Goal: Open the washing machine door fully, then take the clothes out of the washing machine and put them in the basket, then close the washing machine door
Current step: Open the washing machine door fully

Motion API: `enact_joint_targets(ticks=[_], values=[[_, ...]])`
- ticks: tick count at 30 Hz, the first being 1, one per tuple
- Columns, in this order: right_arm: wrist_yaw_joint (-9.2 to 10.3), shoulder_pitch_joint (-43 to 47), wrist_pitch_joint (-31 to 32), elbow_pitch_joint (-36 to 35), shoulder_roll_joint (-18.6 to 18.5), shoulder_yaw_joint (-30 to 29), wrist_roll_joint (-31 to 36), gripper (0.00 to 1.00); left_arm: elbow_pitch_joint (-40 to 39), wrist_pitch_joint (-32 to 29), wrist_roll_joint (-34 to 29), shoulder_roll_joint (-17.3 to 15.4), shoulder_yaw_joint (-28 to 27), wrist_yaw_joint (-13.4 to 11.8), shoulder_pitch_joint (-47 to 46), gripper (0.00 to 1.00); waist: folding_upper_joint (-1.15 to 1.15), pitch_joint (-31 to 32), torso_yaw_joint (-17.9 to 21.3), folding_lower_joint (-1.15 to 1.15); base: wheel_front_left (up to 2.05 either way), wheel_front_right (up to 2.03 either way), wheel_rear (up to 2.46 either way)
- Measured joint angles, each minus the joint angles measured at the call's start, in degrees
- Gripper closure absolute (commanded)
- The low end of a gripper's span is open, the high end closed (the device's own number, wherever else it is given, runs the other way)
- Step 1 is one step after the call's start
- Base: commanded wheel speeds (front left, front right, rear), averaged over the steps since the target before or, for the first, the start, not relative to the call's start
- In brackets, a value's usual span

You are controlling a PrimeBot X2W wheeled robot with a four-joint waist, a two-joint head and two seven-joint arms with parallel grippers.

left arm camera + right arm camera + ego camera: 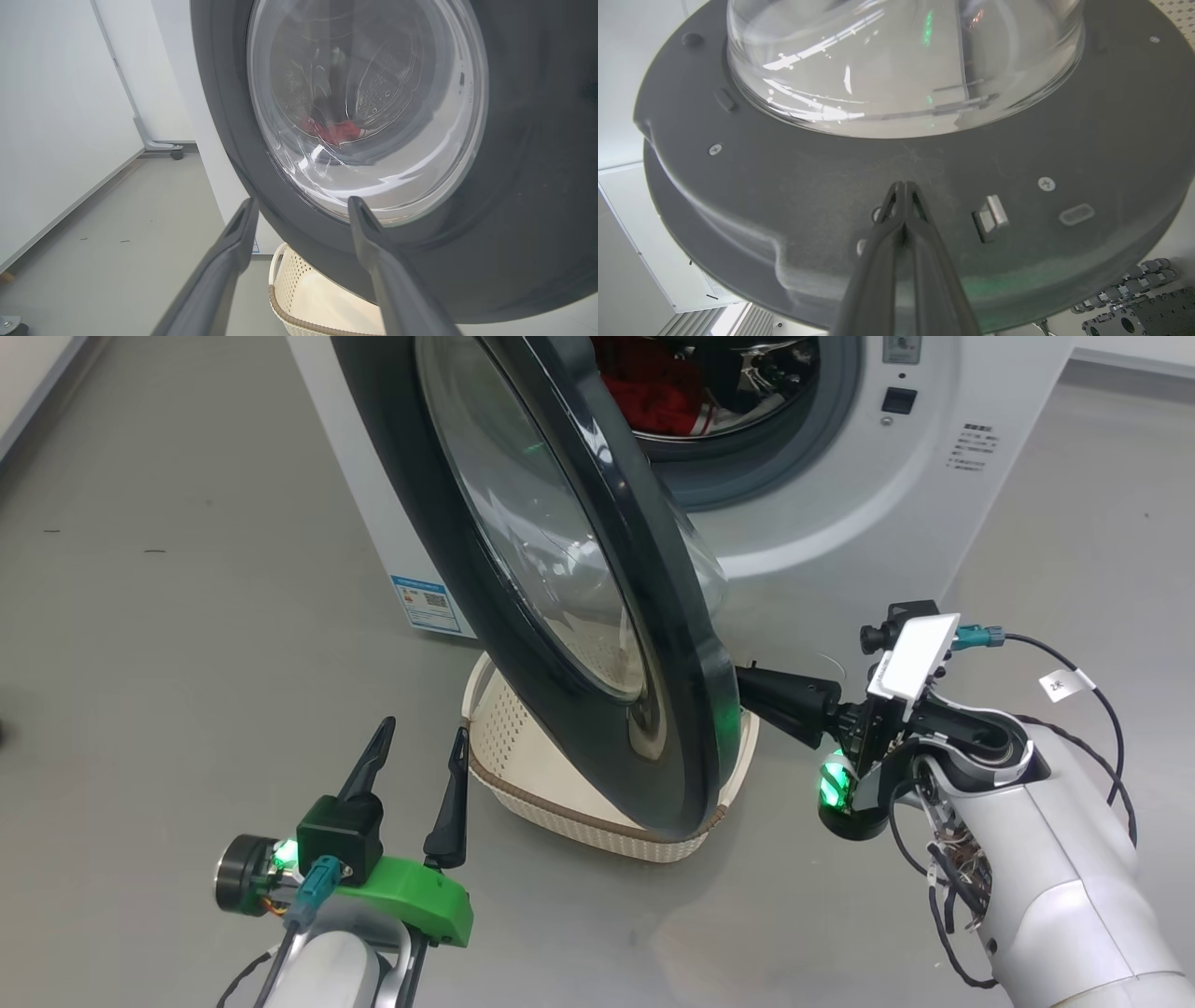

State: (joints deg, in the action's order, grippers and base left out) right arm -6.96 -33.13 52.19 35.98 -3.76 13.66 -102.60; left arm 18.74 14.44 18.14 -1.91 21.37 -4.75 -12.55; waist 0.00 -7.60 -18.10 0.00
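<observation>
- Two grippers in the head view: left gripper (424, 728) low on the left, right gripper (747, 686) on the right, behind the door's lower edge.
- I noted the left gripper spread wide with nothing between its fingers. In the left wrist view it (302, 200) pointed at the outer face of the door (514, 186), near the lower part of the black ring; I saw no contact.
- Right gripper (903, 184) was closed tight, tips together, gripping nothing. In the right wrist view its tips sat at the inner face of the door (784, 186), just beside the metal latch (990, 217) and below the glass bowl. Whether the tips actually touched the plastic, I could not tell.
- Door (672, 644) stood partly swung out from the washing machine (840, 523), hinged on the left of the head view, edge towards the camera.
- Clothes (653, 392): red fabric lay inside the drum, at the bottom of the mouth. I also made it out through the door glass in the left wrist view (336, 130).
- Basket (523, 756) stood on the grey floor (187, 616) in front of the machine, its middle hidden under the door's lower edge; its near rim and perforated wall (289, 289) showed in the left wrist view.
- Blue sticker (425, 602) was low on the machine's front, left of the door.
</observation>
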Motion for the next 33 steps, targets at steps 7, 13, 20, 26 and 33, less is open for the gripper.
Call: enact_joint_targets(ticks=[7, 13, 20, 26, 33], values=[[-0.01, 1.83, -0.57, -2.49, -0.03, 3.64, -1.53, 1.0, 0.03, 0.0, 0.51, -0.01, 0.09, 0.0, 0.37, 0.0, 0.0, 0.33, -2.37, 0.0, 0.0, 0.0, 0.0], [-0.01, 3.24, -1.53, -4.21, 0.01, 6.81, -3.0, 1.0, 0.2, 0.0, 0.97, -0.01, 0.11, 0.0, 0.98, 0.0, 0.0, 0.69, -4.46, 0.0, 0.0, 0.0, 0.0], [-0.01, 4.37, -2.71, -6.02, -0.04, 10.2, -4.21, 1.0, 0.18, 0.0, 1.32, -0.02, 0.07, -0.08, 1.27, 0.0, 0.0, 1.08, -6.71, 0.0, 0.0, 0.0, 0.0], [-0.01, 4.52, -3.8, -7.4, -0.04, 13.33, -5.31, 1.0, 0.18, 0.0, 1.62, -0.02, -0.07, -0.27, 1.84, 0.0, 0.0, 1.28, -8.12, 0.0, 0.0, 0.0, 0.0], [-0.01, 4.59, -5.49, -8.69, -0.03, 16.36, -6.54, 1.0, -0.23, 0.0, 1.64, -0.05, -0.73, -0.54, 2.04, 0.0, 0.0, 1.27, -8.92, 0.0, 0.0, 0.0, 0.0]])
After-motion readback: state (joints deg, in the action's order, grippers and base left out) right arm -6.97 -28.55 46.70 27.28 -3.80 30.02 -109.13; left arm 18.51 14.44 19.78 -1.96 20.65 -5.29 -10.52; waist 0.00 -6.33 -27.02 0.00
